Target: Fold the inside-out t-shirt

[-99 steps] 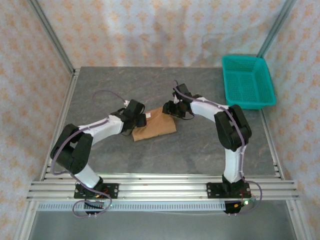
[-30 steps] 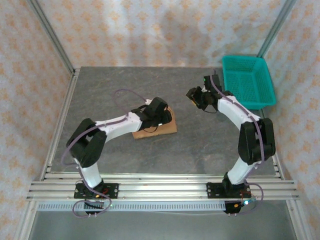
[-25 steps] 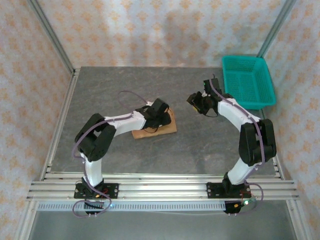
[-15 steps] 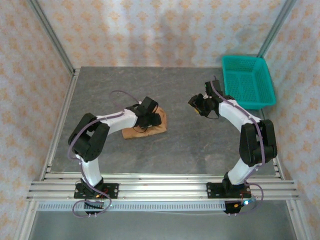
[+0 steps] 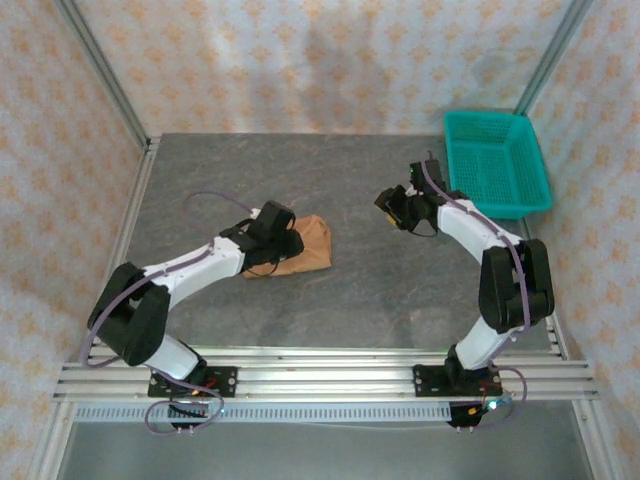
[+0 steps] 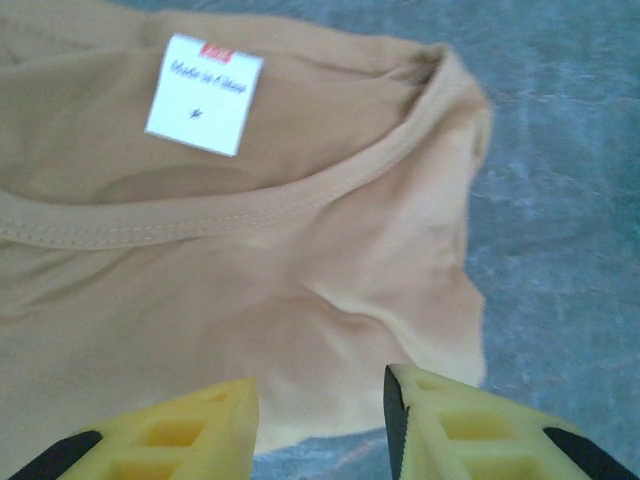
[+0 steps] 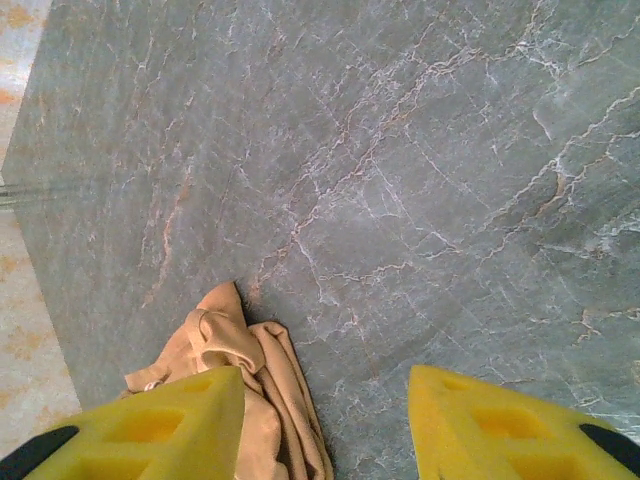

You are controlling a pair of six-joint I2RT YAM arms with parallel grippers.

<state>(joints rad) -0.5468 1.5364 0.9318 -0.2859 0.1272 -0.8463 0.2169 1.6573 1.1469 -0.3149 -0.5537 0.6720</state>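
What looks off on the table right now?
The shirt is untidy: its bundle lies askew on the table, and the end facing the right hand is bunched and wrinkled, not flat. The label faces up by the collar. Nothing looks spilled or damaged.

Left arm (image 5: 195, 265) and right arm (image 5: 465, 228): white links, black joints, looping purple cables (image 5: 210, 195); yellow fingers (image 6: 170, 440) with recessed pockets and black bases.

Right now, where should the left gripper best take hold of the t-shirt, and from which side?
The t-shirt edge nearest the left gripper, approached from that side: it lies flat on the table between the open fingers, clear of the collar.
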